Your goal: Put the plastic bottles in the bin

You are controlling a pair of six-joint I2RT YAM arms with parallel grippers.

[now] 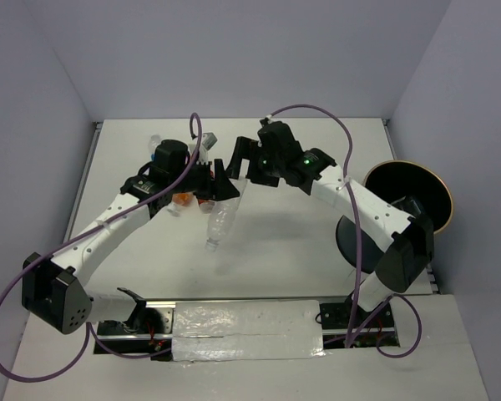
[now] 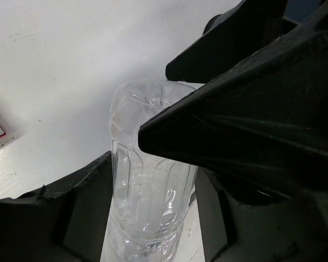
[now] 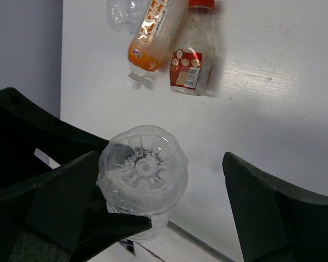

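The left gripper (image 1: 215,189) clamps the plain clear bottle (image 1: 221,219) at mid-table, seemingly lifted off the surface. The right gripper (image 3: 164,210) gapes wide around the bottle's base, gripping nothing. The bin (image 1: 409,188) sits at the right edge, well apart

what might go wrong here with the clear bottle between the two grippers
The plain clear plastic bottle sits off-centre in the open right gripper, against one finger, so closing may knock it askew. If the left gripper lets go too soon, the bottle could fall towards the orange plastic bottle and short red-labelled bottle lying below.
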